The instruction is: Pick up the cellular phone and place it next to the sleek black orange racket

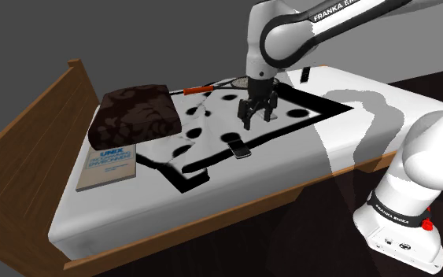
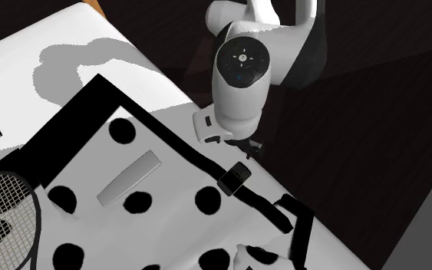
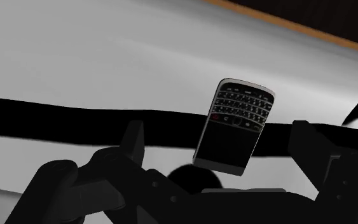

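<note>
Gripper (image 1: 257, 116) hangs over the phone, pointing down, clear of the cover. Its fingers (image 3: 131, 137) stand apart and grasp nothing, so the hand is released. Phone (image 3: 234, 127) lies flat, face up with the keypad showing, on the black band (image 1: 286, 126) printed on the white cover. It sits toward the long edge of the bed nearest the stand. In the wrist view the phone shows in the gap between the two fingers, and neither finger touches it. From the shoulder view the gripper is near the phone. Racket (image 1: 212, 87), with an orange grip and a dark frame, lies by the far long edge, its head partly hidden behind the arm. It is well apart from the phone, and the gripper is above the phone. A dark brown pillow (image 1: 137, 114) lies at the headboard end. A pale book (image 1: 108, 166) lies just beside it, toward the near edge. A flat grey oblong (image 2: 130, 179) lies among the black dots of the cover; I cannot tell what it is.
</note>
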Tool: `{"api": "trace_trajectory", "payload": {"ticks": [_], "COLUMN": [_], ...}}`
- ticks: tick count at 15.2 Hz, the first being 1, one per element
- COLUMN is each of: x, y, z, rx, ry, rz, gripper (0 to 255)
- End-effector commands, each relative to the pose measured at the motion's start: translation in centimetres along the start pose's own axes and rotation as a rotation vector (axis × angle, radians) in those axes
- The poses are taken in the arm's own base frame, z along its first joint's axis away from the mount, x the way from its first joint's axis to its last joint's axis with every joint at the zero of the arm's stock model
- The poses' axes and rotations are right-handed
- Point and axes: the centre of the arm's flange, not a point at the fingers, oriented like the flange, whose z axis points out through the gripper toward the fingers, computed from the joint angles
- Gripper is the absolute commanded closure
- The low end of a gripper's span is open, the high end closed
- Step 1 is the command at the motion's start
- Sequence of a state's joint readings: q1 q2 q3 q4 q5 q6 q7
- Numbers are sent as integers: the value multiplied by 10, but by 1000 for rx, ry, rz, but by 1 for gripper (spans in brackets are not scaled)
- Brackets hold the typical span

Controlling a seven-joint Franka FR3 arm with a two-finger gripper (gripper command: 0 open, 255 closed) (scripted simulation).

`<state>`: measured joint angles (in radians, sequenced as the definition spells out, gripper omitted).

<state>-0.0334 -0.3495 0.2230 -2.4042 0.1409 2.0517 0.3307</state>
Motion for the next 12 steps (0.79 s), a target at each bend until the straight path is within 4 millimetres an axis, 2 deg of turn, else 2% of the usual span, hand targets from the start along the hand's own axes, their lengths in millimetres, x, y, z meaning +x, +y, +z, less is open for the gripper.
{"api": "trace_trajectory", "payload": {"ticks": [1,6,12], "x": [16,56,58], "y": [-11,-29,-30], "z": [19,68,97], "rx": [6,18,18], "ry": [2,5,5], "rz": [36,122,127], "gripper": [0,0,0]}}
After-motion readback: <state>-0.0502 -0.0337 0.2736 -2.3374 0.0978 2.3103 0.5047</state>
